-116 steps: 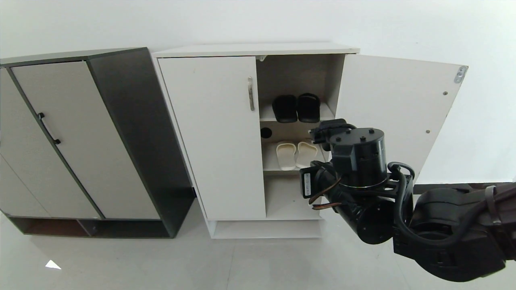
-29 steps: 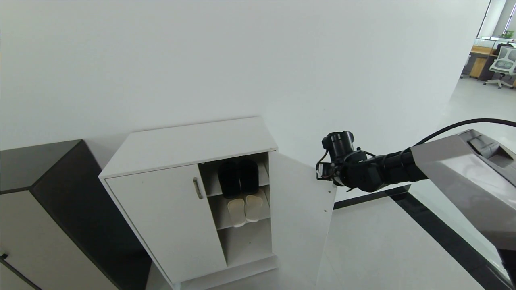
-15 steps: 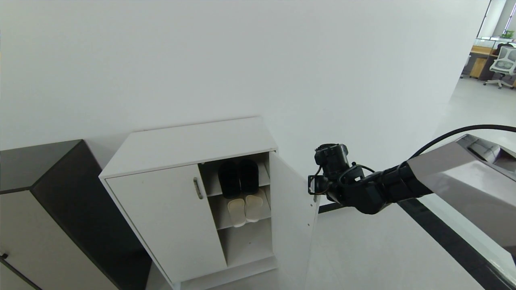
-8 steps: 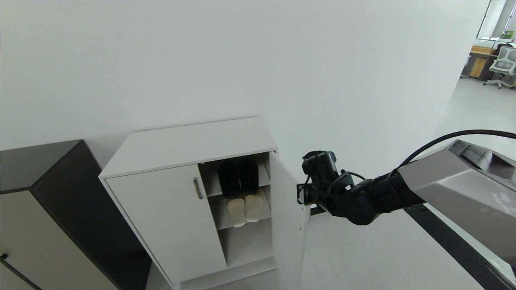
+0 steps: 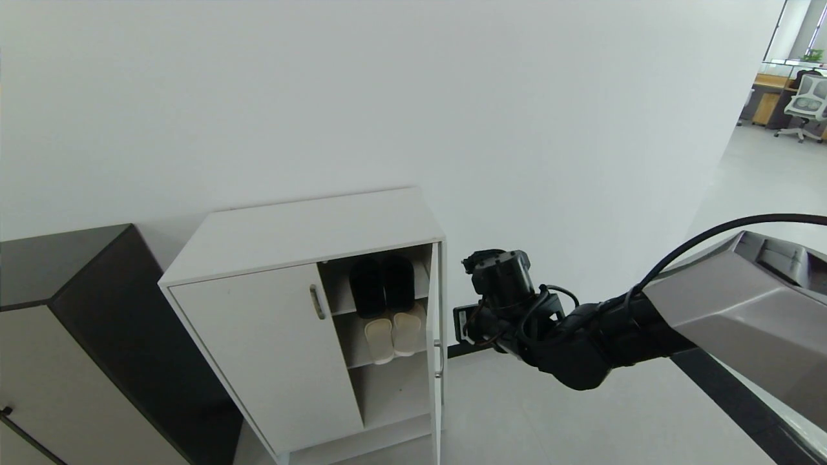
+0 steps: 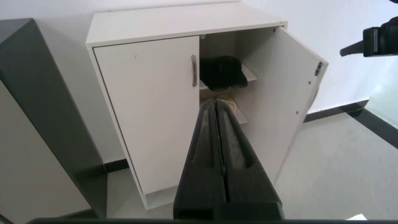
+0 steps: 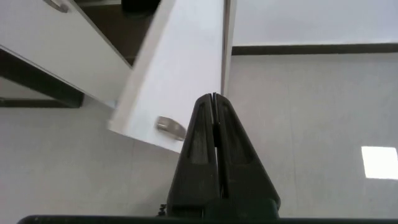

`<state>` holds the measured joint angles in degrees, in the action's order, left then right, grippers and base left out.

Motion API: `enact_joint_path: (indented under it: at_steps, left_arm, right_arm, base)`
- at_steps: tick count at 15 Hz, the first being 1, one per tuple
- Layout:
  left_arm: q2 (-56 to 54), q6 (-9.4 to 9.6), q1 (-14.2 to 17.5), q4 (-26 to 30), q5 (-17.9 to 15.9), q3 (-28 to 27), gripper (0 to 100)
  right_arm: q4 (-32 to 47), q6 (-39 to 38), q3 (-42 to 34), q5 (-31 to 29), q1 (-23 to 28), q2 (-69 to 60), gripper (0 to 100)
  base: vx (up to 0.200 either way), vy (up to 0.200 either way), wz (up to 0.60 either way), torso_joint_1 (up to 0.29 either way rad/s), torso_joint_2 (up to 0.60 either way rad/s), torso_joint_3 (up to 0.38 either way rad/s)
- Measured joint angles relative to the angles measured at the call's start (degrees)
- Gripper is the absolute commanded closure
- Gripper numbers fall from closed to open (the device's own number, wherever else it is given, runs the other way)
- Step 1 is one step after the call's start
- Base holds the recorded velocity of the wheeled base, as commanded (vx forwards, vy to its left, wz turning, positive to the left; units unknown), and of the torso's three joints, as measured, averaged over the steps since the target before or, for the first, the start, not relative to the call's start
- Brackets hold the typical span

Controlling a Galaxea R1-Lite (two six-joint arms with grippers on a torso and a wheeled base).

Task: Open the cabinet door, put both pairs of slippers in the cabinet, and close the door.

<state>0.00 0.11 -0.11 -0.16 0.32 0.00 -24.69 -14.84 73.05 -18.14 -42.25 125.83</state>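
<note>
The white wooden cabinet (image 5: pixel 303 226) with two doors already holds both pairs, the black slippers (image 5: pixel 368 287) on the upper shelf and the cream slippers (image 5: pixel 378 339) on the shelf under it, so we judge that opening and loading are done. Only the closing is left: the flat white right door (image 5: pixel 437 303) stands out from the front, roughly halfway to shut. Our right jaws, pressed together and holding nothing, are just beside its outer face near the free edge, though we cannot tell if they touch it, and our left jaws are also pressed together and empty, well apart from the cabinet.
</note>
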Motion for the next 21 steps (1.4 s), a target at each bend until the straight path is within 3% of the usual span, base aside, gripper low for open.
enact_joint_path:
  at_steps: [3, 9, 15, 21]
  left_arm:
    - [0.0, 0.05, 0.0, 0.0, 0.0, 0.0, 100]
    - [0.0, 0.02, 0.0, 0.0, 0.0, 0.0, 100]
    - [0.0, -0.01, 0.0, 0.0, 0.0, 0.0, 100]
    - [0.0, -0.01, 0.0, 0.0, 0.0, 0.0, 100]
  right_arm:
    - [-2.3, 1.9, -2.2, 0.2, 0.0, -0.5, 100]
    - [-2.3, 2.0, -2.5, 0.1, 0.0, -1.4, 100]
    - [-6.4, 2.4, -3.8, 1.7, 0.1, -1.7, 100]
    - [-10.5, 5.6, -9.9, 2.6, 2.0, -4.2, 100]
  base:
    - [0.0, 0.0, 0.0, 0.0, 0.0, 0.0]
    - [0.0, 0.0, 0.6, 0.002, 0.0, 0.001]
    - [0.0, 0.0, 0.0, 0.0, 0.0, 0.0]
    - [0.0, 0.0, 0.0, 0.0, 0.0, 0.0]
